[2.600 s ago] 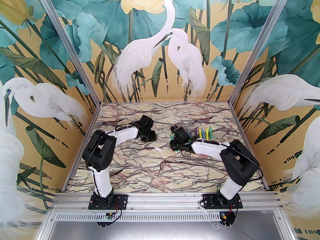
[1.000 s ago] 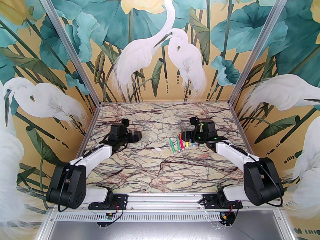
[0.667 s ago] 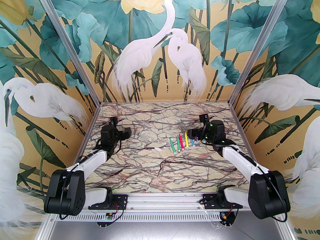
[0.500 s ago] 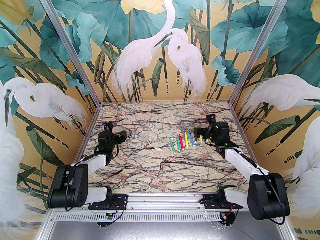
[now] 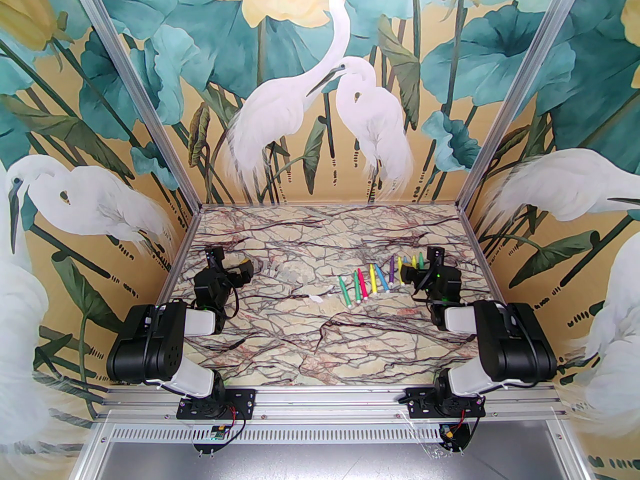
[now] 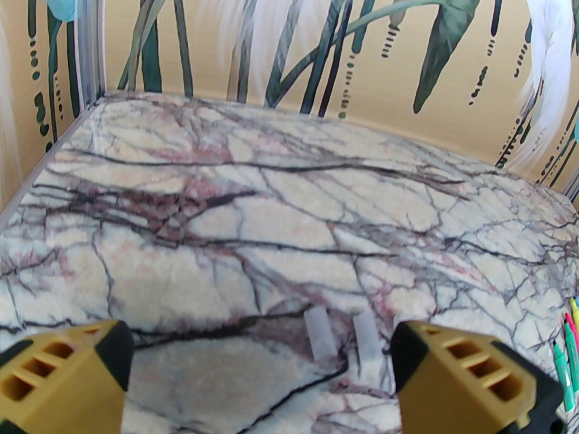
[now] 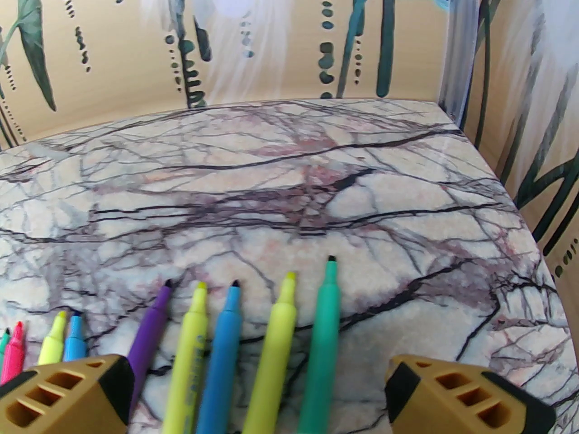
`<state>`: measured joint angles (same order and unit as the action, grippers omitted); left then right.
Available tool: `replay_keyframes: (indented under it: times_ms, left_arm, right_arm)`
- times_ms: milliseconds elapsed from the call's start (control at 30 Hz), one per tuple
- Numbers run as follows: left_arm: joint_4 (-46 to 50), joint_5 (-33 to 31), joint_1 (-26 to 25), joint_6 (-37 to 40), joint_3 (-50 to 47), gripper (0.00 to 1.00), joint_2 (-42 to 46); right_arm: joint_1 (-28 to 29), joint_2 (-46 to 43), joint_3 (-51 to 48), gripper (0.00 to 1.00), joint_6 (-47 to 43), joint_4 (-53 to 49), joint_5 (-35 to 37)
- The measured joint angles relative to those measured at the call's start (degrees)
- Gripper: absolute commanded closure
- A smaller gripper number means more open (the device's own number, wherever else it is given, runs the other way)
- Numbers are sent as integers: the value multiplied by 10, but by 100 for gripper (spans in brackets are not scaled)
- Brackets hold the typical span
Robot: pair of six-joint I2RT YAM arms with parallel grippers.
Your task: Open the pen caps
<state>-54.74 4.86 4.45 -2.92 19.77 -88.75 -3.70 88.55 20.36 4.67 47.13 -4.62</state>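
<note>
Both pincers apart and empty over the marbled desk (image 7: 289, 174).

Through the right wrist camera I count nine pens (image 7: 323, 332) in a row, tips bare and pointing away, just ahead of the right pincer (image 7: 258, 369). One yellow pen (image 7: 190, 360) carries print too blurred for me to read. Two clear pen caps (image 6: 320, 339) lie side by side on the desk ahead of the left pincer (image 6: 260, 346).

Near table (image 5: 325, 348) open; pens (image 5: 372, 279) block right; caps (image 6: 320, 339), seemingly, clutter left.
</note>
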Motion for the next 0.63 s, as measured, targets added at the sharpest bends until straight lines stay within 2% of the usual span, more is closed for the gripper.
replay_keyframes:
  times_ms: [633]
  left_arm:
    - [0,0,0,0,3,0,0]
  right_arm:
    - [4,0,7,1,2,20,32]
